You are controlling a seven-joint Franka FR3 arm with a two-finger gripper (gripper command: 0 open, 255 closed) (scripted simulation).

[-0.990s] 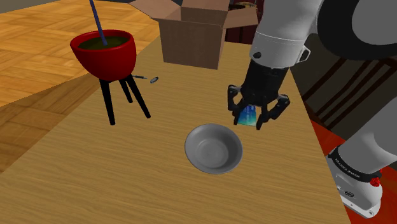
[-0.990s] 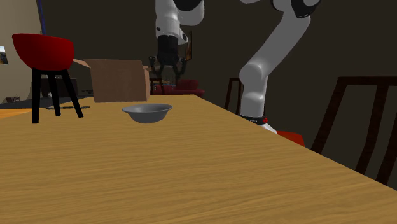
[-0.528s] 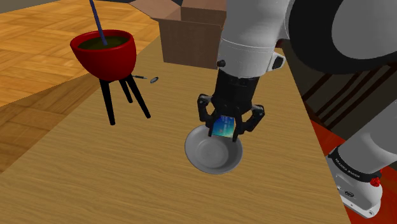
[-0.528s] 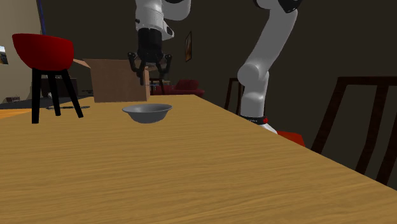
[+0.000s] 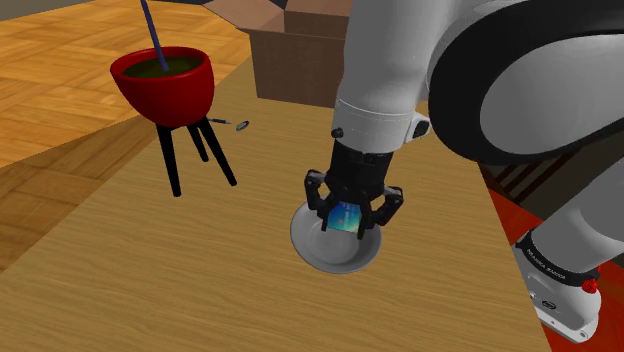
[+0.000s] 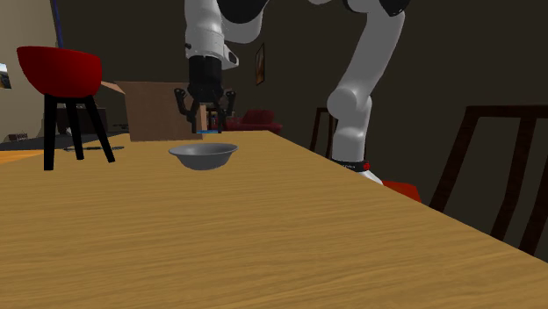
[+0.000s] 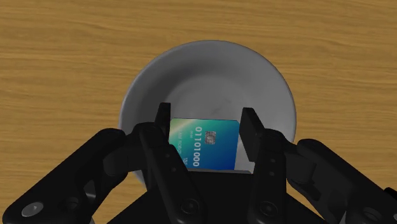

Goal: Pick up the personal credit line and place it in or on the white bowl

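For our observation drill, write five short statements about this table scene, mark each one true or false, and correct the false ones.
1. The end effector is shut on the card. True.
2. The card lies flat in the bowl. False: it is clasped between the fingers, above the bowl.
3. The bowl is grey and stands on the wooden table. True.
4. The box is closed. False: its flaps are open.
5. The red pot stands on white legs. False: the legs are black.
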